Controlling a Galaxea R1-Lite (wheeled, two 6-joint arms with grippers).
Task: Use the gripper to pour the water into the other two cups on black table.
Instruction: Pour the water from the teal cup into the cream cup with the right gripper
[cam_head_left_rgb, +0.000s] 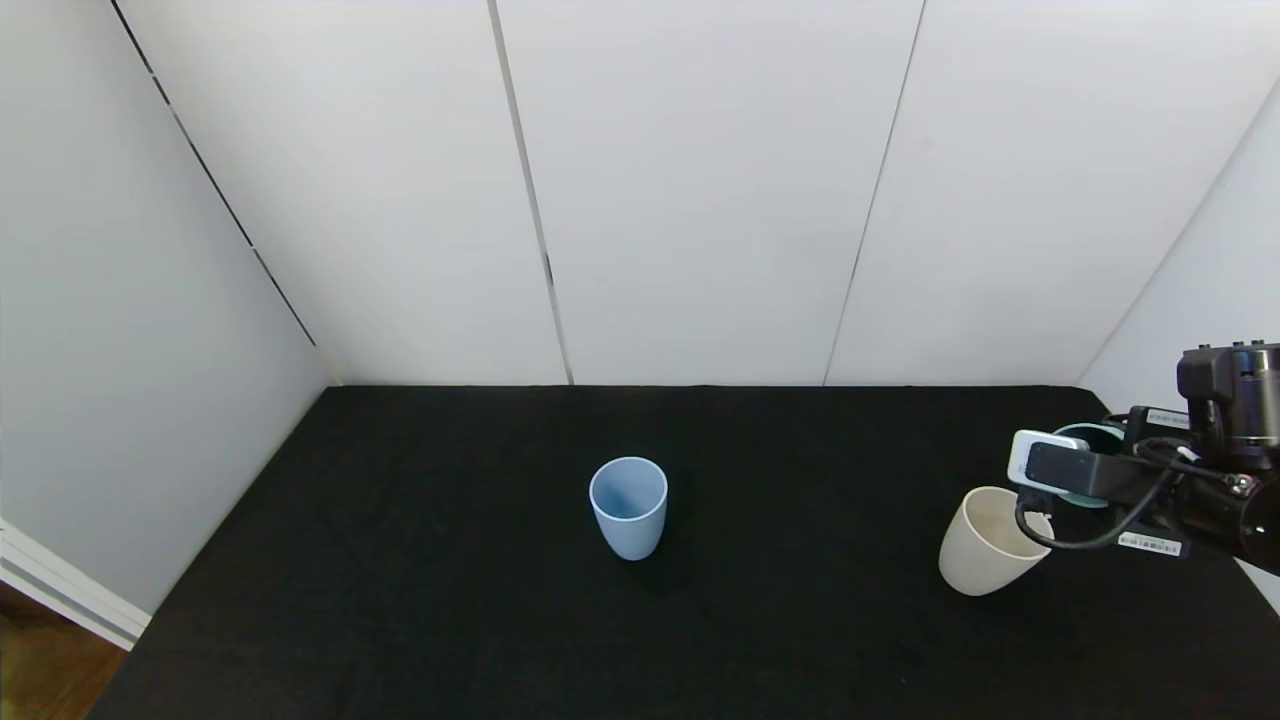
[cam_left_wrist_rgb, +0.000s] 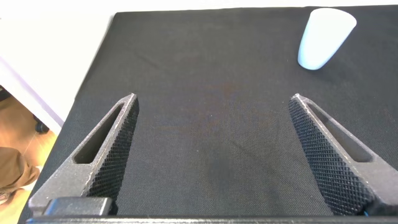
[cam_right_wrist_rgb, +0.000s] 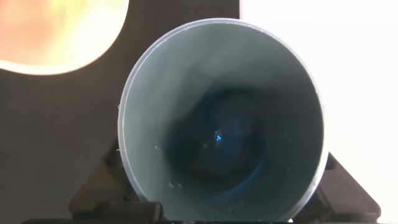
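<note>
The light blue cup (cam_head_left_rgb: 629, 506) stands upright in the middle of the black table (cam_head_left_rgb: 420, 560). The cream-beige cup (cam_head_left_rgb: 988, 541) stands at the right. My right gripper (cam_head_left_rgb: 1095, 470) is shut on a teal-green cup (cam_head_left_rgb: 1088, 434), held just behind and right of the cream cup. In the right wrist view the teal cup's inside (cam_right_wrist_rgb: 186, 93) fills the frame between the fingers (cam_right_wrist_rgb: 93, 190). A faint glint of water (cam_right_wrist_rgb: 217, 138) shows at its bottom, and the cream cup's rim (cam_right_wrist_rgb: 56, 31) lies beyond. My left gripper (cam_left_wrist_rgb: 214, 99) is open and empty over bare table.
White walls close the table at the back and on both sides. The table's left edge (cam_left_wrist_rgb: 93, 74) drops to a wooden floor (cam_head_left_rgb: 40, 670). The light blue cup also shows in the left wrist view (cam_left_wrist_rgb: 323, 37), well beyond the left fingers.
</note>
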